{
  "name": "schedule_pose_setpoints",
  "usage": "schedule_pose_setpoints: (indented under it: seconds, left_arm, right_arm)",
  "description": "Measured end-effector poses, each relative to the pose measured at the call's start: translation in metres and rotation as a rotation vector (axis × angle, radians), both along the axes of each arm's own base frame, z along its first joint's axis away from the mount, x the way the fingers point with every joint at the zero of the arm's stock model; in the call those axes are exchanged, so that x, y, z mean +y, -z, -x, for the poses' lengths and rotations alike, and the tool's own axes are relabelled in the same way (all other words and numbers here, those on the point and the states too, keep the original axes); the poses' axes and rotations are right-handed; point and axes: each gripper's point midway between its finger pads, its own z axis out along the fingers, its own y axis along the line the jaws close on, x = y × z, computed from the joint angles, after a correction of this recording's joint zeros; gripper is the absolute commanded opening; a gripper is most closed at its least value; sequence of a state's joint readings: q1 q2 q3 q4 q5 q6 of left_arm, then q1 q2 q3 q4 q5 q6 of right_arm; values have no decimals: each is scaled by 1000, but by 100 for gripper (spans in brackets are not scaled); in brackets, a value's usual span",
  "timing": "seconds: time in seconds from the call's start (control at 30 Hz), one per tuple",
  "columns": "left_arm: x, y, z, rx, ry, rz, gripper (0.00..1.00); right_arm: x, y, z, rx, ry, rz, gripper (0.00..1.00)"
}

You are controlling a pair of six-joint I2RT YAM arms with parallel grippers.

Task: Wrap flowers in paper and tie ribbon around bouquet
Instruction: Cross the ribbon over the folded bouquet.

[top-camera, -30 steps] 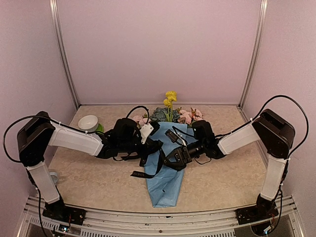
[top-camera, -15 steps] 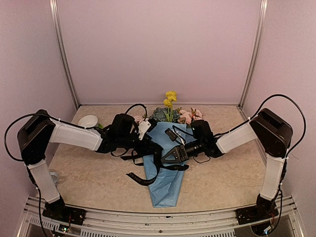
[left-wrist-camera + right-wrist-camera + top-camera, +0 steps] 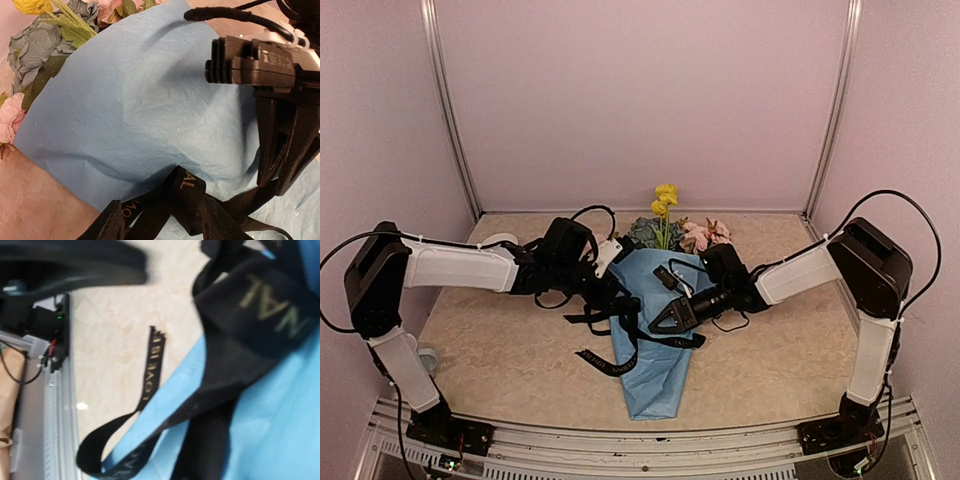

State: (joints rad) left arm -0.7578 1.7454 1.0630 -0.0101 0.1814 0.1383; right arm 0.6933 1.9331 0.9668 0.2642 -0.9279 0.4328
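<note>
Left gripper is still over the bouquet, which lies on the table between the arms. I cannot tell whether its fingers hold anything. Right gripper seems nearly closed, just above the ribbon, which drapes slack over the paper, so the tie looks unfinished.

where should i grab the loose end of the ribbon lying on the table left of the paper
Probably the ribbon just short of its cut end, where it lies flat on the table beside the paper. Come straight down from above, jaws across its width: it is thin, flat and clear of the paper there.
</note>
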Motion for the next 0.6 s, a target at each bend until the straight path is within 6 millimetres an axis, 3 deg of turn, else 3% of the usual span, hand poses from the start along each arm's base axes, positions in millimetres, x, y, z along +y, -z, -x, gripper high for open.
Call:
schedule_pose_setpoints:
  seconds: [0.17,0.27,0.43,0.53,0.6]
  left_arm:
    - [7,-13,18,70,3,9,51]
    - [1,-12,46,163,73,20,55]
    - [-9,15,106,318,199,-24,54]
    - [-9,32,125,375,233,-50,47]
    - [-8,41,129,400,237,-61,44]
  right_arm:
    - [0,2,-10,-21,35,53,23]
    - [0,2,-18,-34,60,94,29]
    - [-1,-4,-20,-44,48,119,44]
    - [-3,-3,-11,-46,11,135,47]
    - [-5,1,-5,-43,-11,154,48]
